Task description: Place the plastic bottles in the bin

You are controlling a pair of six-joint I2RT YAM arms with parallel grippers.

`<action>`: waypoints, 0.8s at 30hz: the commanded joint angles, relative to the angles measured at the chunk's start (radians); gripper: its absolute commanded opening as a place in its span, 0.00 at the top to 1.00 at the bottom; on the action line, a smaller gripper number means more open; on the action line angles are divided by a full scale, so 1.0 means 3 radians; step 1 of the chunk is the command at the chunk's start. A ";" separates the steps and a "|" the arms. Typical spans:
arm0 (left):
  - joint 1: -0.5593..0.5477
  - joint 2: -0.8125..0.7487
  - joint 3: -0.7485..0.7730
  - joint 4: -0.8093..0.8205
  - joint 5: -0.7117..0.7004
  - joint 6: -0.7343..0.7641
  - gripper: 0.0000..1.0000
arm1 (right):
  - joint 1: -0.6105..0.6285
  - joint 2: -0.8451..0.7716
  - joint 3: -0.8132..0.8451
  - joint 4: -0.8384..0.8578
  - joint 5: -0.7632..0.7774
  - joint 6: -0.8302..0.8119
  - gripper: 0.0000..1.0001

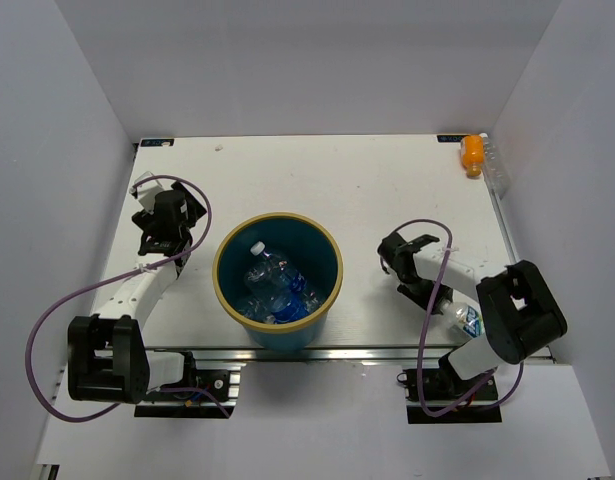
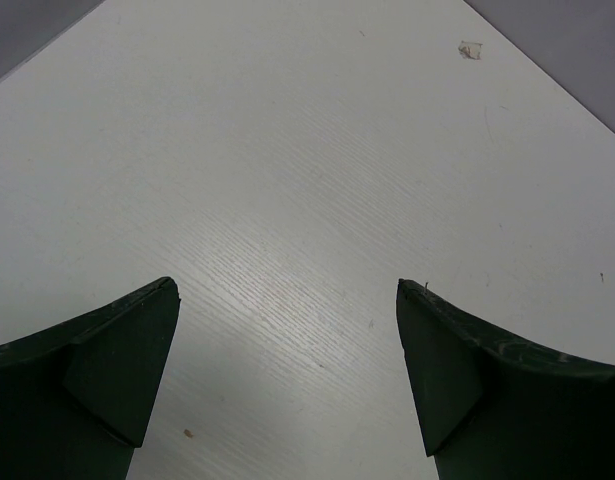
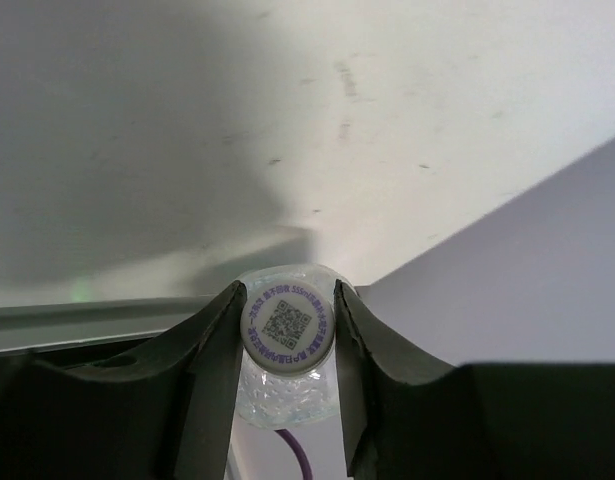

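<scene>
White table (image 1: 387, 190), bin (image 1: 287, 335) mid, orange bottle (image 1: 472, 153) far-right, R jaws on bottle (image 3: 287, 325)

The white table (image 1: 367, 180) is carrying the bin (image 1: 287, 338), standing between the left gripper (image 2: 287, 285) and the right gripper (image 3: 287, 290). An orange-filled bottle (image 1: 472, 153) and a clear bottle (image 1: 497, 172) are lying together far beyond the right gripper, and a labelled bottle (image 1: 467, 320) is lying with its cap pinched in that gripper. A pale scrap (image 2: 471, 49) is lying ahead of the left gripper.

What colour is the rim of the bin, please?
Tan-yellow; the rim shows best in the top external view.
</scene>
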 commanded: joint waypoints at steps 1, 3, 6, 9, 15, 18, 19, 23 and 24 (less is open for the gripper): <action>0.0016 -0.0094 0.0029 0.0019 -0.0041 -0.0008 0.02 | 0.0005 0.0023 0.0282 -0.0043 0.0360 0.0038 0.91; 0.0016 -0.0099 0.0029 0.0029 -0.0016 -0.0008 0.02 | 0.0005 -0.0028 0.0526 0.0018 0.0545 0.0038 1.00; 0.0016 -0.0099 0.0029 0.0024 -0.0016 -0.0003 0.02 | 0.0005 -0.0186 0.0961 0.0421 0.0806 0.0002 1.00; 0.0016 -0.0099 0.0029 0.0014 -0.0031 0.0003 0.02 | 0.0005 -0.0401 0.1299 0.0805 0.0659 -0.0018 1.00; 0.0016 -0.0027 0.0060 -0.0007 0.0020 -0.0013 0.02 | 0.0010 -0.1111 0.1832 0.2036 -0.0345 -0.0018 1.00; 0.0016 -0.0007 0.0106 -0.0128 0.0066 -0.0008 0.02 | 0.0010 -0.1714 0.1486 0.3226 -0.1469 0.0129 1.00; 0.0016 -0.0007 0.0116 -0.0145 0.0087 -0.0003 0.02 | 0.0015 -0.1827 0.1388 0.3478 -0.1763 0.0201 1.00; 0.0016 -0.0073 0.0116 -0.0232 0.0128 -0.0018 0.02 | 0.0010 -0.1747 0.1693 0.3460 -0.3241 0.0666 1.00; 0.0021 -0.0119 0.0111 -0.0247 0.0133 -0.0033 0.02 | 0.0010 -0.1675 0.1846 0.3510 -0.3760 0.0966 1.00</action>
